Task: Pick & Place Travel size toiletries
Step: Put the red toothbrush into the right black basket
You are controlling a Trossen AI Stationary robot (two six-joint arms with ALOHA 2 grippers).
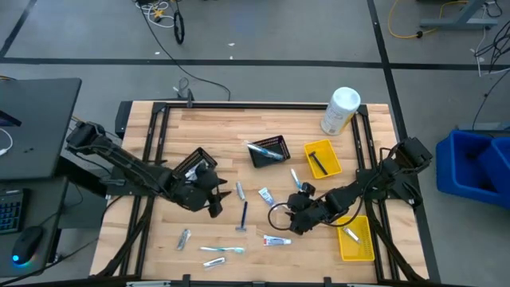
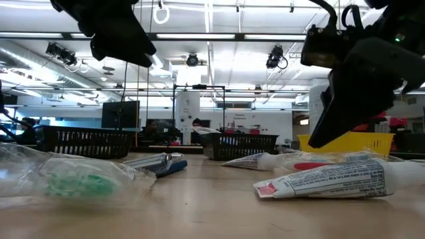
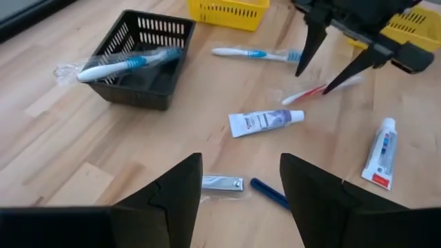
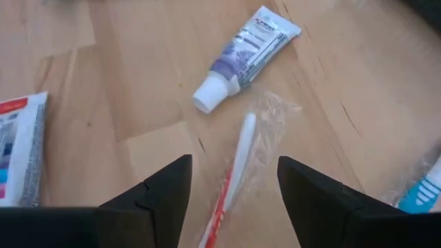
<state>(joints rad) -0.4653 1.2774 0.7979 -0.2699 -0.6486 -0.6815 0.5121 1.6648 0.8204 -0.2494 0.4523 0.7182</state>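
Toiletries lie scattered on the wooden table (image 1: 159, 143). My right gripper (image 4: 234, 207) is open and hovers over a red-and-white toothbrush (image 4: 238, 162) in a clear wrapper, one finger on each side and not touching it. A white-purple tube (image 4: 244, 55) lies just beyond it. My left gripper (image 3: 240, 200) is open above a silvery packet (image 3: 222, 182) and a blue-handled razor (image 3: 269, 193). It also sees the right gripper (image 3: 329, 69), the tube (image 3: 265, 122) and a red-ended tube (image 3: 382, 153). In the high view the grippers sit at left (image 1: 213, 198) and right (image 1: 296, 215).
A black basket (image 1: 267, 150) holds a blue-white toothbrush (image 3: 127, 63). Two yellow trays (image 1: 323, 158) (image 1: 356, 239) and a white canister (image 1: 341, 110) stand on the right side. Another toothbrush (image 1: 223, 250) and a packet (image 1: 184, 237) lie by the near edge.
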